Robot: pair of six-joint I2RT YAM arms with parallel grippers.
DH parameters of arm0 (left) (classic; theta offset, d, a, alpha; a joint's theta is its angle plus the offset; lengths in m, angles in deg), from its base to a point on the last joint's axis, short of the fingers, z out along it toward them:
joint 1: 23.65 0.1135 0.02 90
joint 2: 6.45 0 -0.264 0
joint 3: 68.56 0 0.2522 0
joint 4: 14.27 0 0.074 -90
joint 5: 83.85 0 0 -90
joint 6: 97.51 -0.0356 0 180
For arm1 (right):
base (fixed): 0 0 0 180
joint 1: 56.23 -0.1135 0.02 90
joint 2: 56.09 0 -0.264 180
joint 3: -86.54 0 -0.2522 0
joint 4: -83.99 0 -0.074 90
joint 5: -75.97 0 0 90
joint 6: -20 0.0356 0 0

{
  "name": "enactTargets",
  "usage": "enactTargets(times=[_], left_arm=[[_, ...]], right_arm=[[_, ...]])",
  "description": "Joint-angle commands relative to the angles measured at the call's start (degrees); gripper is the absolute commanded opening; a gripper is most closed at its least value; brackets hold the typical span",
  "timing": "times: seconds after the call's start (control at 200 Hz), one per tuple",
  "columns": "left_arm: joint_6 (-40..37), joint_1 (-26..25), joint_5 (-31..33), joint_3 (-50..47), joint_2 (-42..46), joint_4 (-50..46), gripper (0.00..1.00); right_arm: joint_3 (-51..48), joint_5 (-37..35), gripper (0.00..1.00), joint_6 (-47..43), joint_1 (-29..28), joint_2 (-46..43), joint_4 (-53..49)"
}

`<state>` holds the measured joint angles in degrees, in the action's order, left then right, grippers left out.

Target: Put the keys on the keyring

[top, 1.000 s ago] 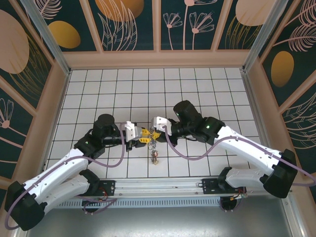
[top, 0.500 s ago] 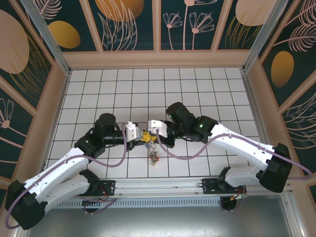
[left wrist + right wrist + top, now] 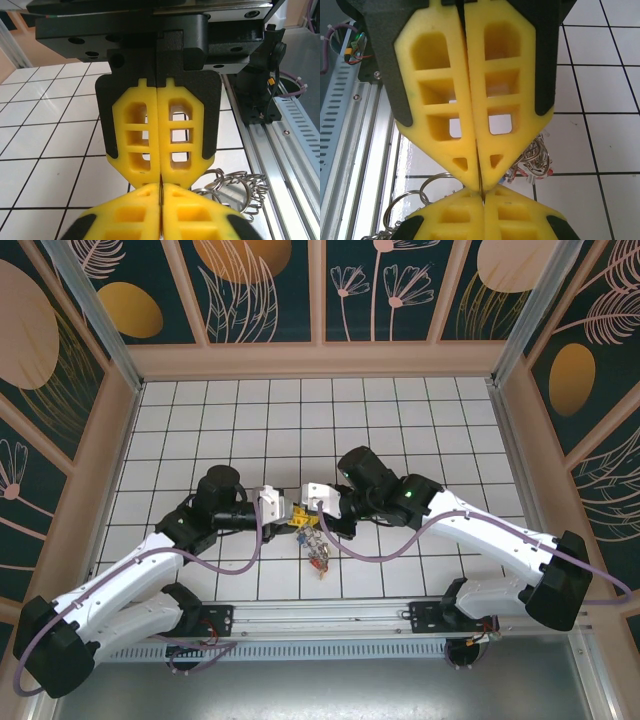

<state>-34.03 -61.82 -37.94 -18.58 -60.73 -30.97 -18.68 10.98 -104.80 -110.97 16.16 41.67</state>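
My left gripper and right gripper meet tip to tip above the middle of the tiled floor. Both are shut on the same thin metal piece, seen edge-on as a dark sliver between the yellow fingers. I cannot tell whether it is a key or part of the keyring. In the left wrist view my left gripper sits low, with the right gripper facing it. The right wrist view has my right gripper below the left gripper. The keys form a small bunch of wire rings with coloured tags under the fingertips.
The aluminium rail carrying both arm bases runs along the near edge, close in front of the bunch. Wooden walls enclose the white tiled floor on three sides. Purple cables loop beside each forearm.
The right gripper has come left to meet the left gripper tip to tip. The left fingers have closed. The bunch of keys has shifted slightly right.
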Motion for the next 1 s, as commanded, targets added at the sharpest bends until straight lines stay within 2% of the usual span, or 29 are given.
enactTargets(times=[0.0, 0.125, 0.15, 0.19, 0.33, 0.365, 0.39, 0.571, 0.721, 0.796, 0.951, 0.996], left_arm=[[-1.16, -0.23, -0.79, 0.95, -0.61, -3.15, 0.15], [-1.33, -0.19, -1.33, 0.91, -0.18, -3.43, 0.16], [-1.88, -0.23, -1.94, 1.03, -0.04, -3.8, 0.13], [-3.24, -0.19, -2.81, 1.21, 0.18, -4.35, 0.0], [-3.35, -0.21, -2.6, 1.3, 0.31, -4.87, 0.0], [-3.65, -0.17, -2.49, 1.3, 0.08, -5.19, 0.09], [-3.87, -0.22, -2.4, 1.25, -0.03, -5.47, 0.11], [-3.97, -0.17, -1.64, 1.04, -0.47, -5.59, 0.17], [-3.79, -0.22, -1.87, 0.71, 0.05, -4.33, 0.11], [-3.47, -0.22, -1.71, 0.71, 0.1, -3.93, 0.0], [-2.63, -0.22, -4.3, 0.82, 0.46, -1.8, 0.0], [-0.74, -0.18, -5.35, 0.11, 1.36, 1.06, 0.0]], right_arm=[[0.69, 2.76, 0.0, 0.05, 0.04, -2.75, 5.18], [0.6, 2.61, 0.0, 0.07, 0.0, -2.6, 5.09], [0.6, 2.58, 0.0, 0.07, -0.01, -2.64, 5.09], [0.6, 2.63, 0.0, 0.03, 0.02, -2.73, 5.09], [0.6, 2.72, 0.0, 0.13, 0.06, -2.89, 5.42], [0.6, 2.67, 0.0, 0.17, 0.05, -3.04, 5.55], [0.6, 2.75, 0.0, 0.18, 0.14, -3.1, 5.68], [0.6, 2.8, 0.0, 0.22, 0.33, -3.42, 5.45], [0.51, 2.9, 0.0, 0.35, 0.23, -3.47, 5.4], [0.42, 2.91, 0.0, 0.49, 0.25, -3.7, 5.66], [-0.07, 3.33, 0.0, 1.05, 0.37, -4.12, 6.13], [-0.77, 6.88, 0.13, 1.46, 1.4, -4.8, 6.75]])
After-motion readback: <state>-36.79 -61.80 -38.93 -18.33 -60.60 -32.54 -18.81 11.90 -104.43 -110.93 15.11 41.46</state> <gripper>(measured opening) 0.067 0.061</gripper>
